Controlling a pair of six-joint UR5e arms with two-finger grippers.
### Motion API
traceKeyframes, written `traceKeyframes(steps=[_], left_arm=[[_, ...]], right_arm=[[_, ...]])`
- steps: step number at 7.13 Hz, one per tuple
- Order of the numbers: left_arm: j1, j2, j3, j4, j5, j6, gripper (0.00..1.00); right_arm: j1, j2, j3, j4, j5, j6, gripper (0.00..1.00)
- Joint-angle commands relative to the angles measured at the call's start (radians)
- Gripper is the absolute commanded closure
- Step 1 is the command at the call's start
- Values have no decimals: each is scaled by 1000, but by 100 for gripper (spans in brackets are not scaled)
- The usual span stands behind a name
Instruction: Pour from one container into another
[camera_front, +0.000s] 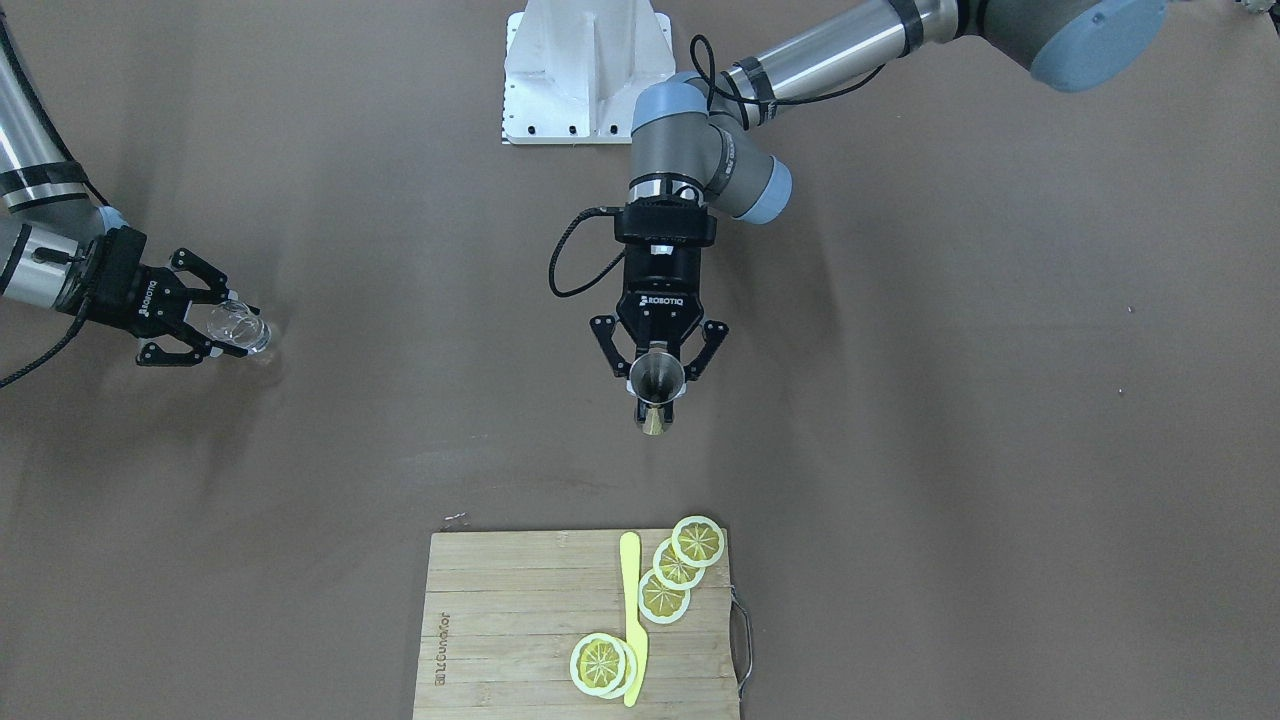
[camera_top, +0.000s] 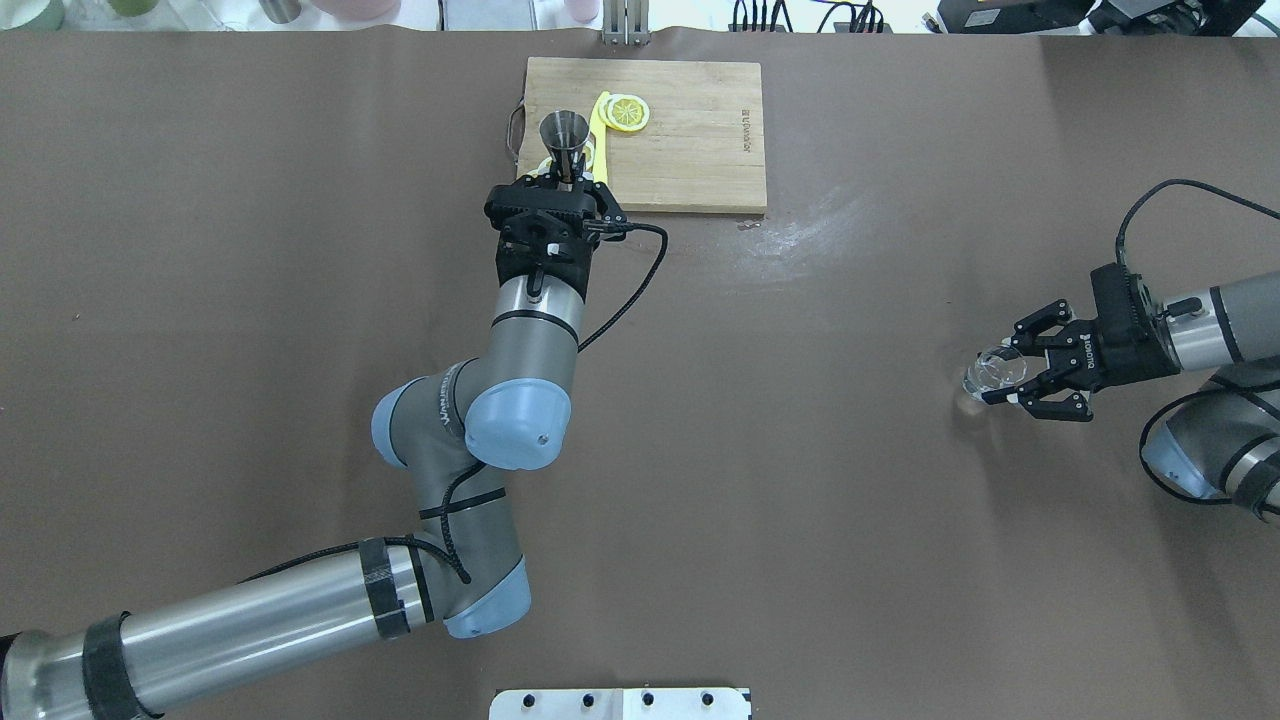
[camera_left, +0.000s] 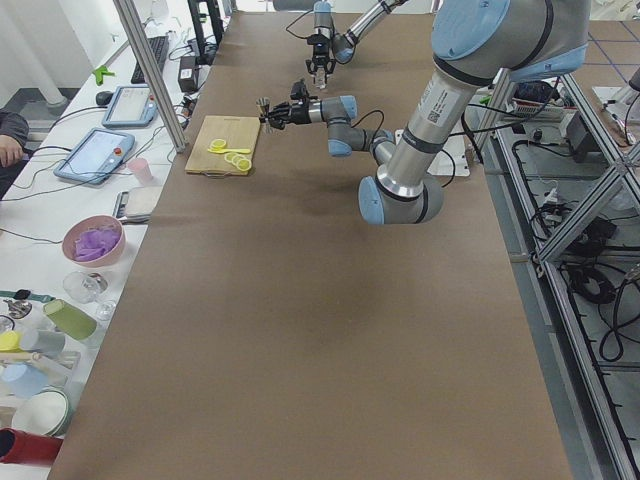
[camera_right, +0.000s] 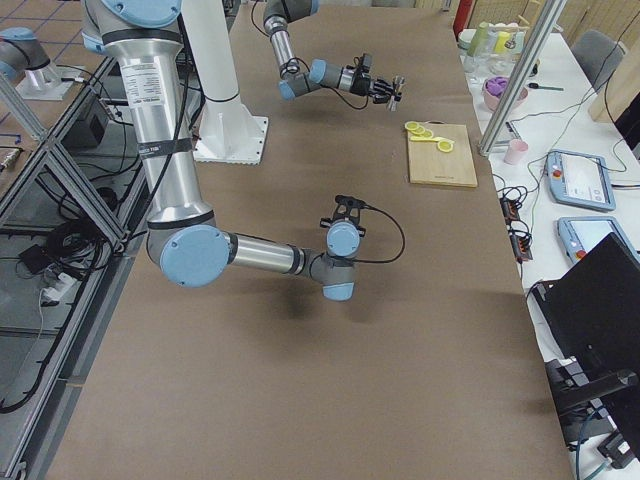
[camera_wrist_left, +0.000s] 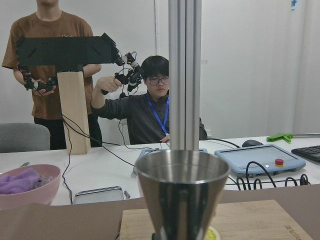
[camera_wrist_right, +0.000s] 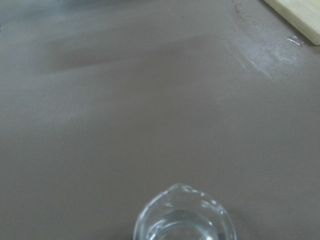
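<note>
A steel jigger (camera_front: 657, 378) stands upright in my left gripper (camera_front: 657, 372), which is shut on its narrow waist and holds it above the table near the middle. The same jigger (camera_top: 564, 135) shows in front of the cutting board, and its cup (camera_wrist_left: 182, 190) fills the left wrist view. Far off at the table's side, my right gripper (camera_front: 222, 327) is shut on a small clear glass beaker (camera_front: 238, 327), upright and low over the cloth. The beaker (camera_top: 994, 371) has a pour spout (camera_wrist_right: 181, 189) and clear liquid inside.
A bamboo cutting board (camera_front: 500, 610) lies at the operators' edge, carrying several lemon slices (camera_front: 664, 597) and a yellow knife (camera_front: 633, 620). The white robot base (camera_front: 585, 70) sits at the far side. Bowls and cups crowd a side table (camera_left: 60, 300). One person stands and another sits beyond the table.
</note>
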Motion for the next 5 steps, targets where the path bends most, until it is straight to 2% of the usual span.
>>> traceKeyframes(steps=[1, 2, 4, 5], left_arm=[[6, -98, 106, 43, -1, 2, 100], [7, -143, 147, 70, -1, 2, 100], [18, -205, 201, 144, -1, 3, 100], [29, -231, 216, 169, 1, 63, 100]], right_arm=[[67, 28, 28, -57, 56, 6, 100], [116, 45, 63, -135, 95, 5, 100], [148, 63, 129, -267, 107, -6, 100], [150, 70, 142, -308, 107, -17, 100]])
